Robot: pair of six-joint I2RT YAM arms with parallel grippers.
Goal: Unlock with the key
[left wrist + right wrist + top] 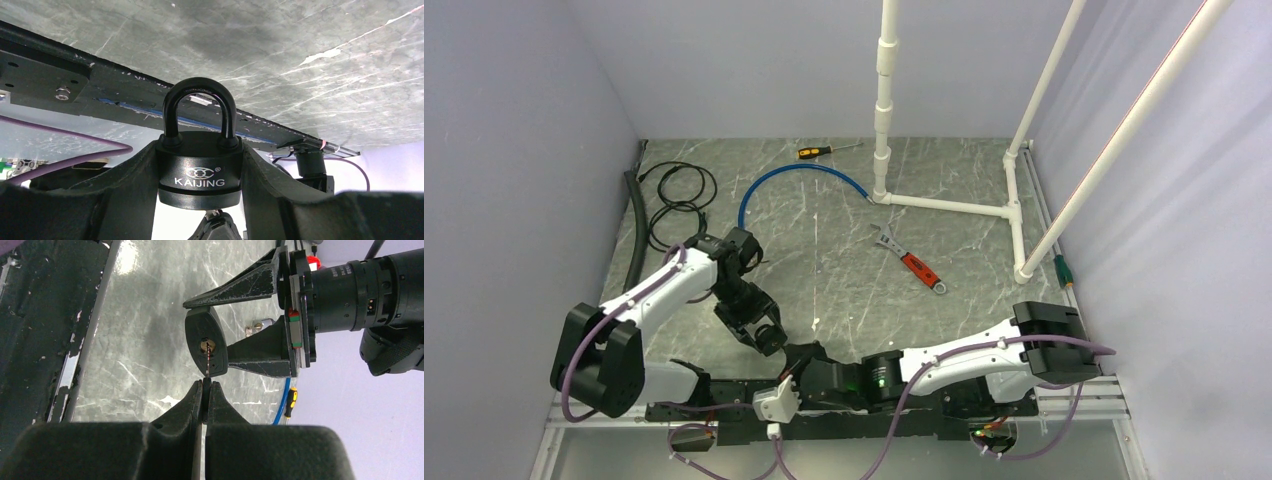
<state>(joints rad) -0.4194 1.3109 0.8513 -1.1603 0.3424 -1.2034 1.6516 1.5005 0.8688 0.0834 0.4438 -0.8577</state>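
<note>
1. Left gripper [199, 150]: jaws partway apart and clamped on a black padlock [200, 167]. One finger [142, 175] presses each narrow side of the body, and the branded face points at the wrist camera.
2. Shackle [200, 107]: down, with both legs seated in the body. It sticks out past the fingertips.
3. Padlock position: held in the air, low over the near edge of the grey table [844, 290]. It sits between the two arm bases, just ahead of the black mounting rail [125, 107].
4. Right gripper [205, 385]: fingers pressed together, pinching the key [206, 365]. The key's head is hidden between the pads.
5. Key: seen edge-on as a thin line. It runs straight from the right fingertips to the keyhole [207, 345] in the padlock's underside. The tip is at or in the keyhole, but depth can't be told.
6. Top view: the grippers meet nose to nose. The right arm lies low, stretched leftward from its base. The left arm is folded back on itself, wrist angled down.
7. Elsewhere on the table, all well apart from the grippers:
   - red-handled wrench [911, 262] mid-table
   - yellow-and-black screwdriver [816, 152] at the far edge
   - curved blue hose [799, 180]
   - black cable coil [679, 195] far left
   - white pipe frame [944, 205] far right
</note>
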